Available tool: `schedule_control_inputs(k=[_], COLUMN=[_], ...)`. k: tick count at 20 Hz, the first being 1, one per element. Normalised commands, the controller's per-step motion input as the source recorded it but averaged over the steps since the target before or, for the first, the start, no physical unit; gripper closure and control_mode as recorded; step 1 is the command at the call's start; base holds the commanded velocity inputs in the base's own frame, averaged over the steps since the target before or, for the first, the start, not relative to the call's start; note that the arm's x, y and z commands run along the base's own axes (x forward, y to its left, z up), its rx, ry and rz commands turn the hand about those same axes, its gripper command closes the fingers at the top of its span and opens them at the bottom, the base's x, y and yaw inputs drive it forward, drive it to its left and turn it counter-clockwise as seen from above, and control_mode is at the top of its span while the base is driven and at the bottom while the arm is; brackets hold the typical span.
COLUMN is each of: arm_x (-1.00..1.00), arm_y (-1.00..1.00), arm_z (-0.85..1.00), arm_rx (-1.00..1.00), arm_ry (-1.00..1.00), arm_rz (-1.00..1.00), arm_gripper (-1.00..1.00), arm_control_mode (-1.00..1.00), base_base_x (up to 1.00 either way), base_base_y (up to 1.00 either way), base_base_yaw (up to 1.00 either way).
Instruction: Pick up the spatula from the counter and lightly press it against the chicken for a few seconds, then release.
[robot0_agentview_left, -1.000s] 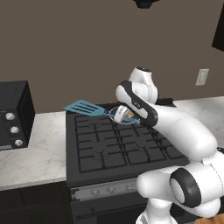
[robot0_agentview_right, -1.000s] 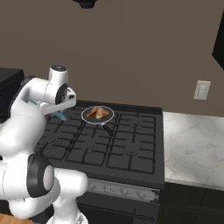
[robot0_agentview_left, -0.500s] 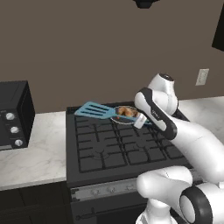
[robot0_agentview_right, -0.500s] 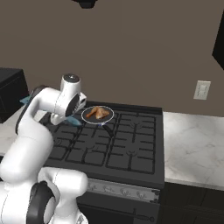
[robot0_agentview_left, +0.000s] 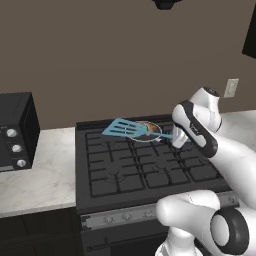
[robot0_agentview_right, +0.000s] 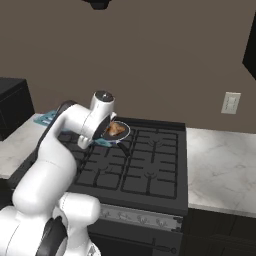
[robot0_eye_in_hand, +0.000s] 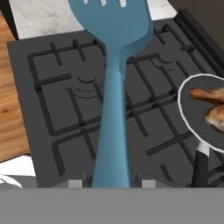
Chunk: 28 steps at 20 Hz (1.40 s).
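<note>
Stove (robot0_agentview_left: 140, 170) | hand (robot0_agentview_left: 176, 137) grips spatula (robot0_agentview_left: 125, 129) | axis crosswise, blade pointing left

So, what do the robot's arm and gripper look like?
The arm is glossy white, built of rounded links with black bands at the joints and a dark round cap on one joint. The gripper is white with two small finger tips. I see no cables, but a small marking on the black band at the wrist.

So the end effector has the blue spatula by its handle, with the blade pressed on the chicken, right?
No. The end effector has the blue spatula by its handle, but the blade is clear of the chicken, over the stove grates, as the hand view shows.
</note>
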Motion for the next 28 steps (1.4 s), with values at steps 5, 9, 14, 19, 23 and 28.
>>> schedule_control_inputs(k=[5, 9, 14, 19, 23, 28], arm_x=[0.19, 0.22, 0.2, 0.26, 0.37, 0.46], arm_y=[-0.5, -0.46, -0.46, -0.35, -0.29, -0.26], arm_z=[0.0, 0.0, 0.01, 0.05, 0.0, 0.0], arm_rx=[0.0, 0.0, 0.0, 0.0, 0.0, 0.0], arm_ry=[-0.02, -0.03, -0.02, 0.0, 0.0, 0.01], arm_rz=[0.06, 0.06, 0.05, 0.01, 0.0, 0.0], arm_gripper=[1.0, 1.0, 1.0, 1.0, 1.0, 1.0], arm_control_mode=[-1.0, -1.0, -1.0, -1.0, -1.0, -1.0], base_base_x=[0.0, 0.0, 0.0, 0.0, 0.0, 0.0], base_base_y=[0.0, 0.0, 0.0, 0.0, 0.0, 0.0], base_base_yaw=[0.0, 0.0, 0.0, 0.0, 0.0, 0.0])
